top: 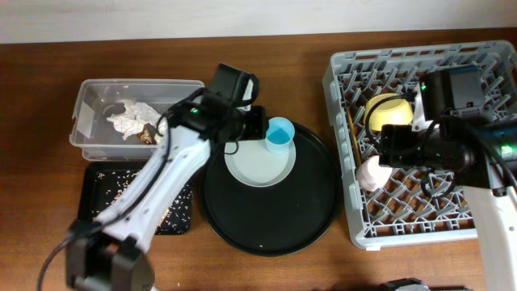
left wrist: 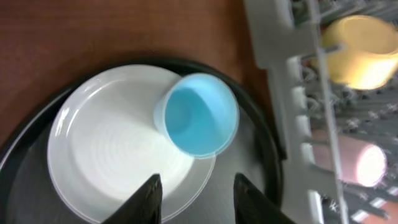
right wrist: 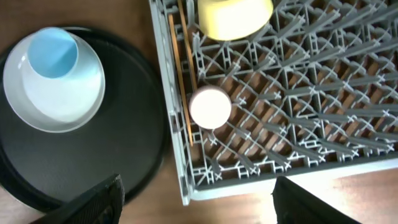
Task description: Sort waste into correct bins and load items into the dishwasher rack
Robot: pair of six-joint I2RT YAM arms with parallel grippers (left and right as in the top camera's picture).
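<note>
Dark brown wood is seen as the bench, with a pale wall along its far edge. At the far left, crumpled white tissues are found inside the clear box, and something brownish lies just beside them. In the shallow black tray, at the near left, pale crumbs are scattered. No loose waste can be made out on the bench, so the sorting part is judged to be nearly or fully done.

At the right, the dishwasher rack is already loaded in part. The yellow bowl is placed at its far left side, the pink cup stands upside down nearer, and the chopsticks are laid along the left wall of the rack.

Two items are not yet loaded. The grey-white plate rests on the round black tray in the middle of the bench, and the light-blue cup stands upright on the far right part of this plate.

The left hand is held just beside the blue cup, on its left side. Its fingers are apart and nothing is clamped between them; the cup is not touched. The right hand is held above the near left part of the rack, with its fingers wide apart and empty.

It is judged that the blue cup is to be taken next, and the plate after it.
</note>
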